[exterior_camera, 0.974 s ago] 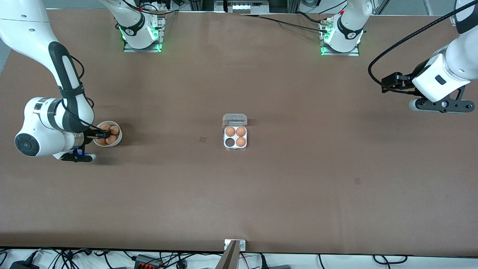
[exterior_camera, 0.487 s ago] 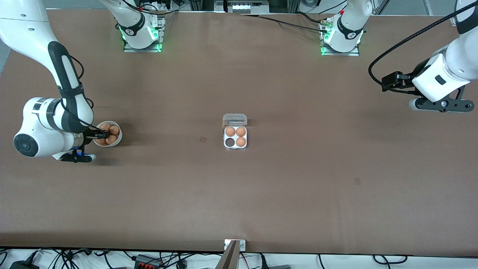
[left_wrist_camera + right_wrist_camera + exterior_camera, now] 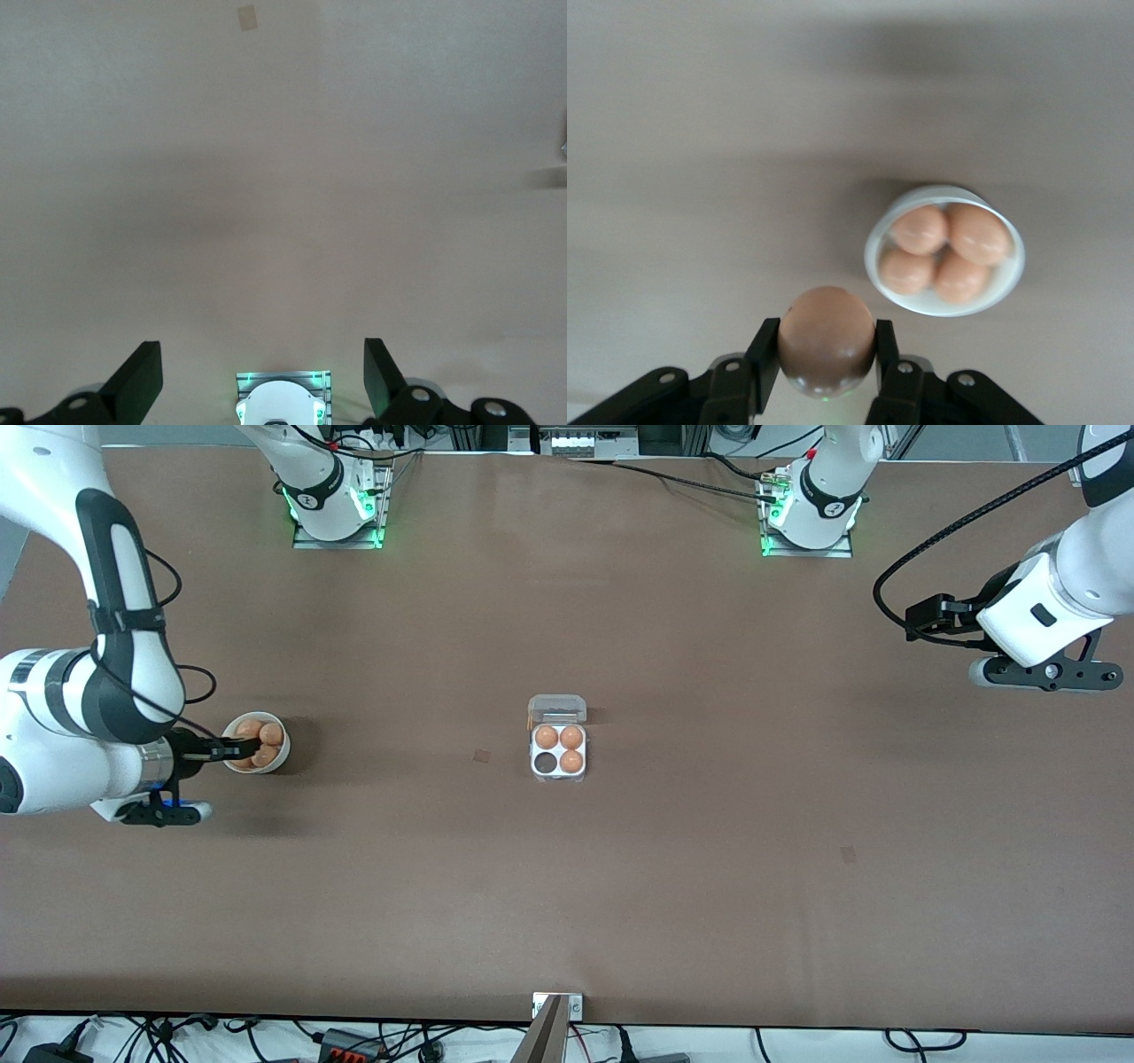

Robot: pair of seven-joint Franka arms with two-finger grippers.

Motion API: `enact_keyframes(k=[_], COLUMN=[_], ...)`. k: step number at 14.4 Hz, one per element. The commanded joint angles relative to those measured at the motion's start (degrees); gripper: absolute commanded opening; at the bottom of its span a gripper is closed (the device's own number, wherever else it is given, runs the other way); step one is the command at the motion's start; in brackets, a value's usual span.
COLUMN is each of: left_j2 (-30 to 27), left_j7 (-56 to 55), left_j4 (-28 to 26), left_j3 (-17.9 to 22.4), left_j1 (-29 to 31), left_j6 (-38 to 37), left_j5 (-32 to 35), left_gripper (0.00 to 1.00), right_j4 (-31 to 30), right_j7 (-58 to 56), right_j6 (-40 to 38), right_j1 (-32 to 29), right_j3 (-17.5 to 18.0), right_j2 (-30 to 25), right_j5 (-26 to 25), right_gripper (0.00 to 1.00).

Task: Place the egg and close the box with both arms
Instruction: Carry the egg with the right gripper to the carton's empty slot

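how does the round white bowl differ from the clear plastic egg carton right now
The round white bowl sits toward the right arm's end of the table; the square clear-plastic egg carton sits mid-table. The bowl holds four loose orange-brown eggs; the carton holds three in round cells, with one cell empty. The carton has a hinged lid, open; the bowl has none.

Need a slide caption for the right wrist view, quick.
Right claw shut on an egg, lifted above the white bowl holding four more eggs.

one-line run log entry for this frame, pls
phase: egg lift | right end effector: shut on egg, above bowl | left end effector: open, waiting | box: lid open, one cell empty
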Motion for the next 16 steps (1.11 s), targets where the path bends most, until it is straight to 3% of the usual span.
enact_keyframes(k=[1, 7, 10, 16], left_j2=[0.35, 0.35, 0.35, 0.35], left_j7=[0.43, 0.43, 0.6, 0.6], left_j4=[1.02, 1.02, 1.02, 0.85], left_j3=[-0.21, -0.12, -0.21, -0.21], left_j1=[0.06, 0.06, 0.06, 0.15], left_j6=[-0.68, -0.94, -0.94, -1.12], left_j5=[0.81, 0.81, 0.81, 0.73], left_gripper=[1.0, 1.0, 1.0, 1.0], right_j4=[2.56, 3.71, 6.95, 9.34], right_j7=[0.38, 6.7, 7.41, 16.26], right_j6=[0.53, 14.84, 19.42, 26.38], right_j1=[5.61, 16.08, 19.59, 28.9], right_j3=[0.58, 0.84, 0.84, 0.75], right_j2=[0.97, 3.95, 7.38, 11.43], right_j5=[0.23, 1.37, 6.63, 9.28], right_gripper=[0.29, 0.29, 0.29, 0.28])
